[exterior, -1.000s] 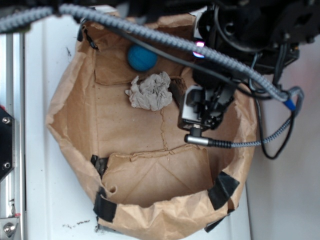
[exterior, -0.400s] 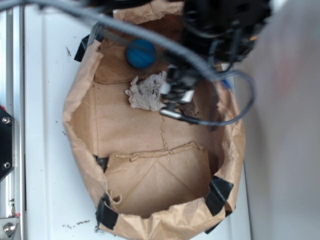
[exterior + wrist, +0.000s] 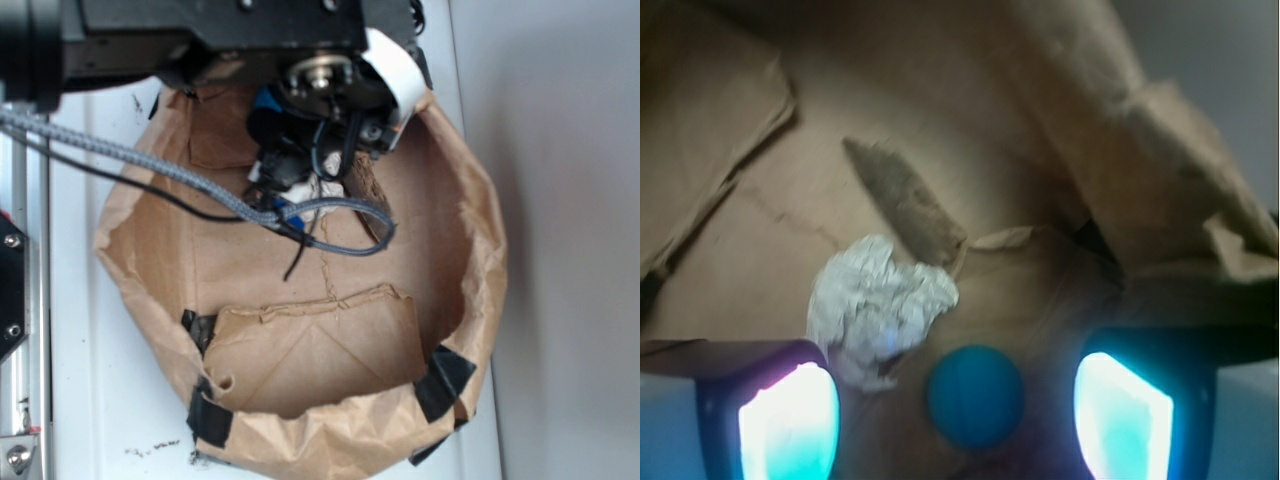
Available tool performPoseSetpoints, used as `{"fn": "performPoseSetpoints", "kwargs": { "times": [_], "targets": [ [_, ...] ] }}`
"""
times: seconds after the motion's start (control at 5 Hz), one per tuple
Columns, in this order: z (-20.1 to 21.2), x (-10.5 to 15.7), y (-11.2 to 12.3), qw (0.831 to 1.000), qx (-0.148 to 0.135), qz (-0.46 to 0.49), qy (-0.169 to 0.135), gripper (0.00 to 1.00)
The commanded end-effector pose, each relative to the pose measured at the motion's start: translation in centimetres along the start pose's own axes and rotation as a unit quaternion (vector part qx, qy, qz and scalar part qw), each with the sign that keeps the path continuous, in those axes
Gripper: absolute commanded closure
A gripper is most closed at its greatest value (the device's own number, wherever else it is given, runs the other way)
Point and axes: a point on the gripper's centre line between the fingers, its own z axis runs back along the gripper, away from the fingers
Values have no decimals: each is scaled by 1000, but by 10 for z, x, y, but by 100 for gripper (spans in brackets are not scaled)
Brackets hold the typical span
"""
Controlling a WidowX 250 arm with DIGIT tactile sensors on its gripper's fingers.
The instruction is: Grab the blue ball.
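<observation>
The blue ball (image 3: 975, 395) lies on the brown paper floor of the bag, right between my two glowing fingers, touching neither. My gripper (image 3: 956, 420) is open, its pads (image 3: 788, 425) wide apart on either side of the ball. In the exterior view only a sliver of the blue ball (image 3: 264, 100) shows under the arm near the bag's back wall; the gripper itself is hidden there by the arm's body. The crumpled paper wad (image 3: 876, 305) sits just past the left finger.
A dark brown bark-like piece (image 3: 905, 200) lies beyond the wad. The brown paper bag's walls (image 3: 470, 240) rise all round, with black tape (image 3: 445, 378) at the front corners. Grey and black cables (image 3: 330, 225) hang over the bag's middle.
The arm has swung from the bag's right side to the back left, over the ball, now covering most of the ball and the wad in the exterior view.
</observation>
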Motion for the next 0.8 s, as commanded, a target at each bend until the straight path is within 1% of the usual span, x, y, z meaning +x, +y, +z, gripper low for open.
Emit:
{"fn": "performPoseSetpoints", "kwargs": {
  "times": [0.0, 0.2, 0.4, 0.6],
  "targets": [
    [12, 2, 6, 997, -24, -76, -4, 0],
    [4, 5, 0, 992, -25, -124, -9, 0],
    [-5, 13, -7, 985, -26, -170, 1, 0],
    [-17, 16, -1, 983, 9, -182, 22, 0]
  ]
}}
